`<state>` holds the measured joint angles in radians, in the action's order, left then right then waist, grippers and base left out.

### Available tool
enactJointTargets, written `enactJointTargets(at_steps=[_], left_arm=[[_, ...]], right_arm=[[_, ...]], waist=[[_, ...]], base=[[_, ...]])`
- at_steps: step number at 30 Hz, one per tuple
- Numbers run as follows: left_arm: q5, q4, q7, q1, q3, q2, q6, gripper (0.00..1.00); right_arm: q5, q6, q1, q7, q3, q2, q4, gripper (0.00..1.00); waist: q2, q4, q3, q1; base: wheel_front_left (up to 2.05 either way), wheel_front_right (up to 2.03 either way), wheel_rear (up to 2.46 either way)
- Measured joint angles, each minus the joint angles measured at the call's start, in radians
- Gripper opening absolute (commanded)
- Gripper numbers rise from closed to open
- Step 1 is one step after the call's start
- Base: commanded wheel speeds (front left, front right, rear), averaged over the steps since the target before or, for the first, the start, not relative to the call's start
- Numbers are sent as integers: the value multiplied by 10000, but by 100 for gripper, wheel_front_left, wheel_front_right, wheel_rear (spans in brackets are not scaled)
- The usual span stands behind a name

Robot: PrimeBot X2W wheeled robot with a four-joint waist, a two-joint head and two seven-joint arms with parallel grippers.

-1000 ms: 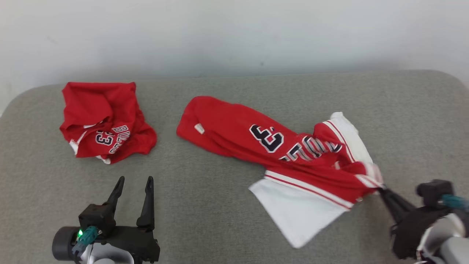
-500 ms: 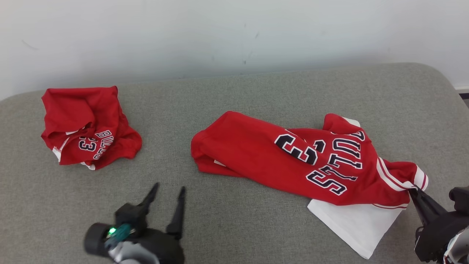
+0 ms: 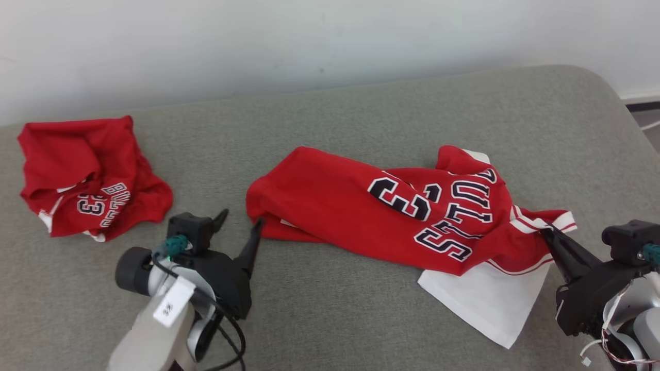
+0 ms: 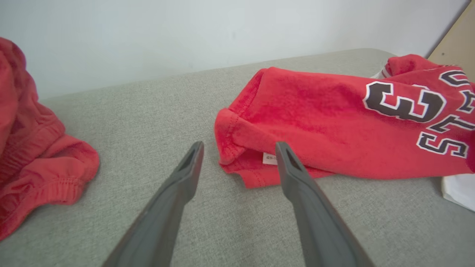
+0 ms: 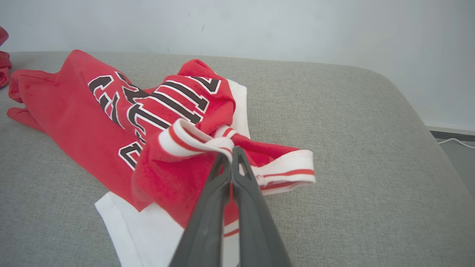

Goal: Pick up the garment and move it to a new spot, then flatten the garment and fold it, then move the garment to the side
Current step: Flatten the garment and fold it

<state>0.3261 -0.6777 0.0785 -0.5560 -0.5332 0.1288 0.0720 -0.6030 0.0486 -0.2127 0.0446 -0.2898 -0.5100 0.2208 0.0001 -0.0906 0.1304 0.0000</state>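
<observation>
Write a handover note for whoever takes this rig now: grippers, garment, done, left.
Right gripper: shut on the striped trim of the jersey, at its right end.
Left gripper: open, empty, tips by the jersey's left end.
Jersey lies drawn out on the grey cushion, rumpled, white panel showing underneath; a second crumpled red garment sits apart, far left.
Done: one end gripped.
Left: flatten, fold, move aside.
</observation>
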Motion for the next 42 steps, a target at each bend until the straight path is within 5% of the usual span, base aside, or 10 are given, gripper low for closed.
enactJointTargets(at_steps=[16, 17, 18, 28, 42], left_arm=[[640, -2017, -343, -1408, 416, 109, 351, 100], [654, -2174, -393, -1513, 405, 98, 359, 37], [677, -2297, -449, -1585, 387, 56, 437, 0], [811, -2752, 75, -1810, 305, -33, 523, 0], [1057, -1569, 1087, -1719, 253, 796, 604, 0]], right_arm=[[52, 44, -433, 255, -184, 226, -337, 0], [50, 44, -435, 259, -178, 232, -332, 0], [50, 42, -434, 259, -157, 232, -316, 0], [-75, 33, -437, 42, 167, 186, -268, 0], [-773, 403, -1535, -349, 811, -109, 790, 0]], waist=[[1, -994, 898, 1], [0, -1046, 959, 1], [0, -1089, 1015, 1], [0, -897, 1087, 1], [0, 393, 424, 1]], base=[[0, 0, 0], [0, 0, 0], [0, 0, 0], [0, 0, 0], [0, 0, 0]])
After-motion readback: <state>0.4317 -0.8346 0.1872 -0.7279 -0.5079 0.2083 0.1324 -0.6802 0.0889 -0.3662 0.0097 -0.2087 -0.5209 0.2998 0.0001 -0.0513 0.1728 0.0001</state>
